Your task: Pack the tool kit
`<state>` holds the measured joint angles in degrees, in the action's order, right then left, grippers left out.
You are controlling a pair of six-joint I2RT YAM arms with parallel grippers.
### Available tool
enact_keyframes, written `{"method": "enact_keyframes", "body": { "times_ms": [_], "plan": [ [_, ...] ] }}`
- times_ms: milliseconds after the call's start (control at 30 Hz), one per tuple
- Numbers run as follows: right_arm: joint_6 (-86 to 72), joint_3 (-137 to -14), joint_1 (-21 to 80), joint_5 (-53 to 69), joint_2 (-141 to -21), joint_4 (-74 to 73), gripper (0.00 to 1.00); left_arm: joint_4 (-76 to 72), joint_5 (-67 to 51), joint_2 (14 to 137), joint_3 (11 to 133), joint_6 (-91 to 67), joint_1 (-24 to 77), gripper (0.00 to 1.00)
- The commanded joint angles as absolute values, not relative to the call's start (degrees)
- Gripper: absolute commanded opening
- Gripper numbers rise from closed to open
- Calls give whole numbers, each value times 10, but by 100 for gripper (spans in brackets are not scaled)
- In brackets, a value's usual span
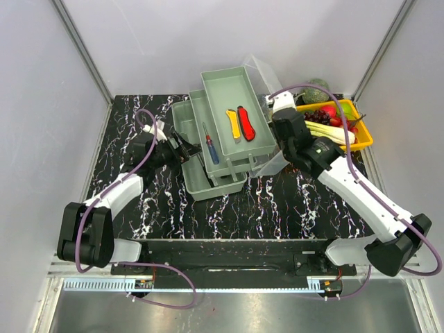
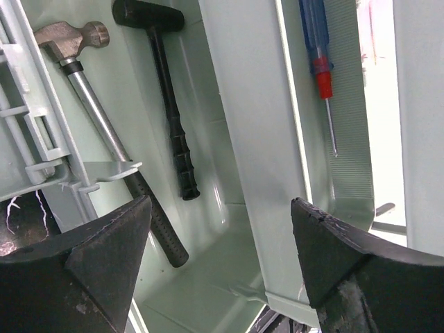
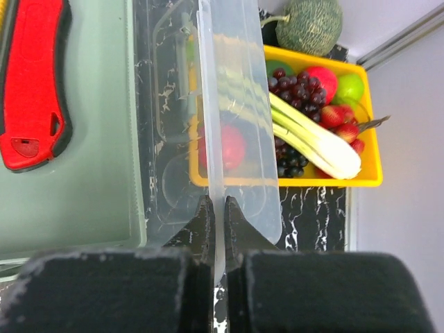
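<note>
On veined black marble (image 1: 291, 208), right pincer (image 3: 217, 206) pinches the thin translucent lid (image 3: 239, 139).

Yellow rectangular plastic tray (image 1: 365, 136) of produce is sitting at the far right of a black, white-veined marble-patterned tabletop (image 1: 277, 208).

A netted grey-green round melon (image 3: 310, 24) is resting just beyond the tray's far rim. Inside the tray, a bunch of dark purple grapes (image 3: 295, 87) is lying against a long pale green-and-white stalk vegetable (image 3: 316, 142) that is stretching diagonally across it. A round red fruit (image 3: 320, 78) and a round green fruit (image 3: 350, 89) are sitting side by side, with small red strawberries (image 3: 340, 118) crowding next to them.
</note>
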<state>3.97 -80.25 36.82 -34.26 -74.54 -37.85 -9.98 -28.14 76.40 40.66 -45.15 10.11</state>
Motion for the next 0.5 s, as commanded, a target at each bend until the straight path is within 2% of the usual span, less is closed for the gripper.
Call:
{"method": "enact_keyframes", "body": {
  "times_ms": [0, 267, 467],
  "plan": [
    [60, -856, 431, -478, -756, -290, 0, -136, -262, 768, 406, -452, 104, 84],
    [129, -867, 532, -603, -827, -240, 0, -112, -241, 752, 406, -441, 104, 85],
    [200, -876, 585, -678, -888, -181, 0, -21, -150, 702, 420, -448, 105, 86]
  ]
}}
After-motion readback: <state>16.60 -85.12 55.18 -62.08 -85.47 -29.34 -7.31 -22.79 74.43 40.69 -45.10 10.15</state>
